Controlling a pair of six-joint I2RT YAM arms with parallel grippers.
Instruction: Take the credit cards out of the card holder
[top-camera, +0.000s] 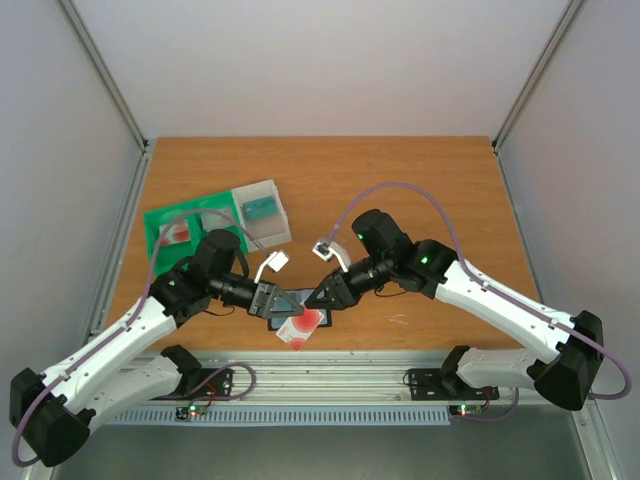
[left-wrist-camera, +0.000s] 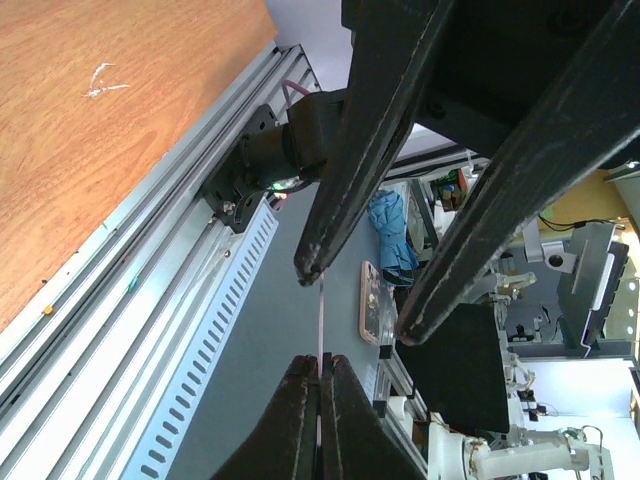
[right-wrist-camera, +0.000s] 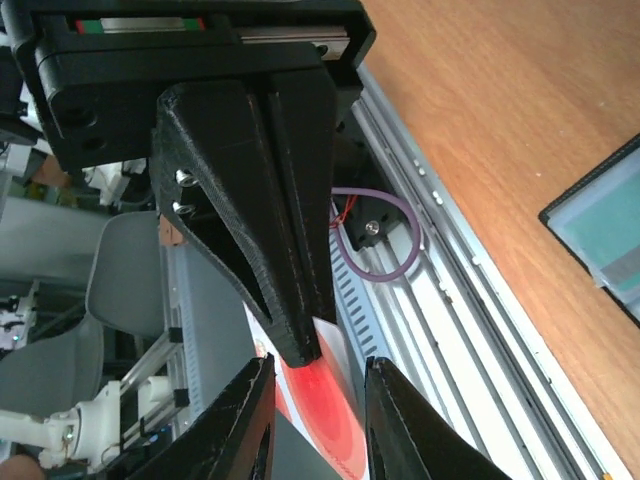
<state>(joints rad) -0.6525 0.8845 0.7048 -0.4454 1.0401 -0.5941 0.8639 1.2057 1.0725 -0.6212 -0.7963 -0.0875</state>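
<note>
My left gripper (top-camera: 283, 303) is shut on a whitish credit card with red blotches (top-camera: 301, 329) and holds it near the table's front edge. In the left wrist view the card (left-wrist-camera: 320, 320) shows edge-on, rising from the closed fingertips of the left gripper (left-wrist-camera: 320, 372). My right gripper (top-camera: 322, 297) is open, its jaws on either side of the card. In the right wrist view the card (right-wrist-camera: 330, 410) lies between the spread fingers of the right gripper (right-wrist-camera: 318, 420). The black card holder (right-wrist-camera: 600, 235) lies open on the table with pale blue-grey pockets showing. In the top view it (top-camera: 271, 322) is mostly hidden under the grippers.
A green tray (top-camera: 160, 222) at the left holds a red-blotched card (top-camera: 177, 233). A clear-white plastic box (top-camera: 268, 228) beside it holds a teal card (top-camera: 262, 209). The aluminium rail (top-camera: 330, 365) runs along the table's front edge.
</note>
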